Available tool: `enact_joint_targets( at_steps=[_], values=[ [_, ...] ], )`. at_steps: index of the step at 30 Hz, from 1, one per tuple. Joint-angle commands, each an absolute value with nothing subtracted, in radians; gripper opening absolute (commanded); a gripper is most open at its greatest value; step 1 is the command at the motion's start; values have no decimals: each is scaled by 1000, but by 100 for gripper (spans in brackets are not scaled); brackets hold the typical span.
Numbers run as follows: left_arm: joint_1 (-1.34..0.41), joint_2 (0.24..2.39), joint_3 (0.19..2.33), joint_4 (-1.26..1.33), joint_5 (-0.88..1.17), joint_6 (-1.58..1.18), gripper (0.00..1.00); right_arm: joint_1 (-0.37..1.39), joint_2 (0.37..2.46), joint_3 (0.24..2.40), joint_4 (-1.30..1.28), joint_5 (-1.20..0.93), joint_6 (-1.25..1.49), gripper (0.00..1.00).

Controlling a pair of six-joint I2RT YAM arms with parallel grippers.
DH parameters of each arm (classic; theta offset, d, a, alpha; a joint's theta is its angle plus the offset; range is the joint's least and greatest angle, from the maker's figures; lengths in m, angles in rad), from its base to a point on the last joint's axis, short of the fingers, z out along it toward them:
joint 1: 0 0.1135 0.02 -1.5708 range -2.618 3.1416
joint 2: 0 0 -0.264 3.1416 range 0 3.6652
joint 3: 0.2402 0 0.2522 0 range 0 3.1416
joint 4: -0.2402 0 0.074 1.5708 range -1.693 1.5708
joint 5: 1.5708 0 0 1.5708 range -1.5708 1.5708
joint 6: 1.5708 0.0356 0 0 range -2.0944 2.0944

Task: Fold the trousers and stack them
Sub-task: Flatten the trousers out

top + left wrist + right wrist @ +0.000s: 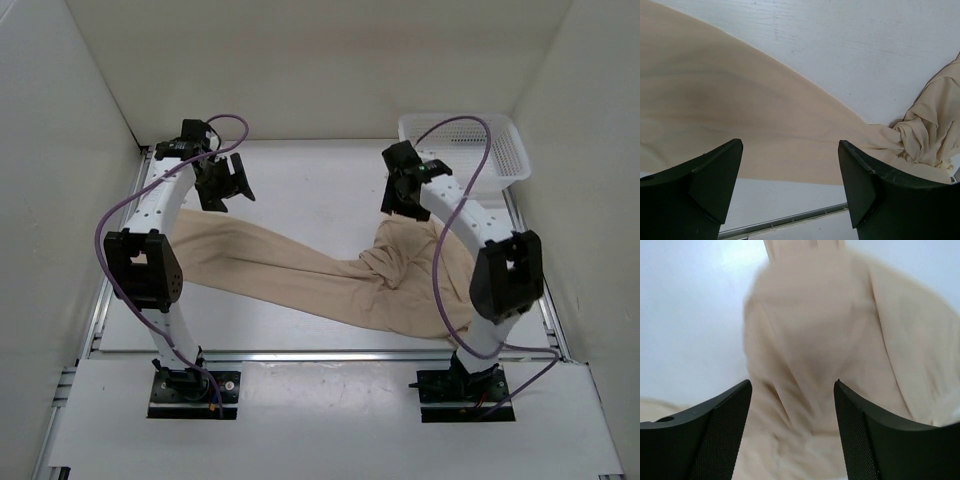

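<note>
Top external: one pair of beige trousers (300, 275) lies unfolded across the tabletop (300, 180), bunched end under your right gripper (792, 387). Left gripper (790, 150) hangs over the flat stretch. Both jaws wide, holding nothing. Folding looks unstarted; next, pinch the bunch and spread it. One white mesh basket (470, 150).

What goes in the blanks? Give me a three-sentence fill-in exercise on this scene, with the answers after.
The trousers spread on the table are ____ in colour.
The white mesh basket stands in the table's far ____ corner.
The left tool and the right tool are both ____.
Missing words: beige; right; open.
</note>
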State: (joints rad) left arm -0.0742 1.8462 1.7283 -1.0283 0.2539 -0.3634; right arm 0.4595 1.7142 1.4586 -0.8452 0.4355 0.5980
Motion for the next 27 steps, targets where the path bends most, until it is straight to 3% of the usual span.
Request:
enact_joint_targets(
  at_steps=[1, 6, 10, 20, 23, 24, 25, 27],
  values=[
    [-71, 1775, 1726, -1023, 255, -356, 89, 379, 1885, 1660, -818, 437, 546, 71],
    [-71, 1775, 1717, -1023, 255, -347, 89, 310, 2153, 1947, -859, 405, 537, 66],
    [-71, 1775, 1707, -1023, 246, -347, 89, 301, 2266, 2034, -859, 405, 557, 63],
    [-71, 1793, 1707, -1023, 236, -336, 89, 310, 2359, 1987, -859, 439, 586, 49],
    [-71, 1793, 1698, -1023, 236, -336, 89, 310, 2359, 1974, -850, 439, 595, 25],
    [-71, 1793, 1698, -1023, 236, -336, 89, 310, 2349, 1974, -850, 439, 595, 9],
    [-71, 1793, 1698, -1023, 236, -336, 89, 319, 2336, 1974, -850, 439, 595, 3],
    [-71, 1793, 1698, -1023, 236, -336, 89, 330, 2287, 1988, -850, 430, 595, 0]
  ],
)
